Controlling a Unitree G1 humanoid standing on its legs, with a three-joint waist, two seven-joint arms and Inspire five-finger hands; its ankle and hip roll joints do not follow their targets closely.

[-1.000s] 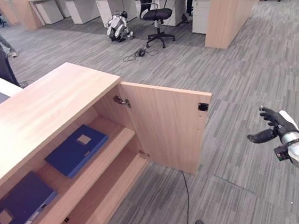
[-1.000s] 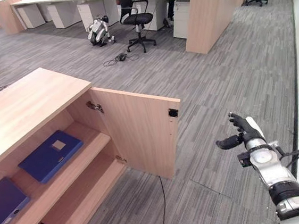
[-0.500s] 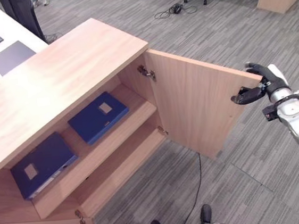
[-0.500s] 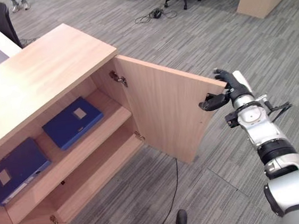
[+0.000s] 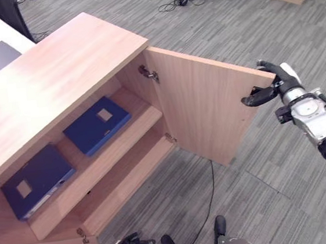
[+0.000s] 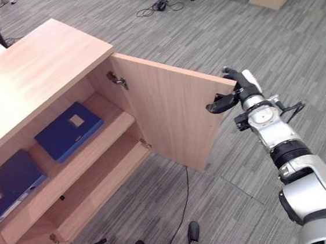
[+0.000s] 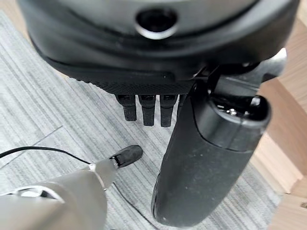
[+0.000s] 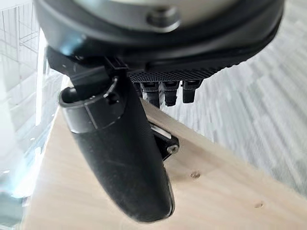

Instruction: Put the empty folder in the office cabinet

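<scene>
Cabinet, pale wood, stands with its door swung wide toward the right, showing two shelves. On the upper shelf lie two blue folders, flat and apart: one folder toward the door's hinge side, the other folder toward the shelf's left end. The lower shelf is bare wood. Grey carpet floor runs around the cabinet, with a black cord trailing across it below the door.

The right hand is at the door's free top corner, fingers curled over the edge and thumb against the inner face just beside the small black catch; it is open, hooked round the door. Both folders lie well apart from this hand, across the whole width of the door and inside the cabinet.

The left hand hangs low over the floor by the cabinet's foot, fingers loosely straight, holding nothing.
</scene>
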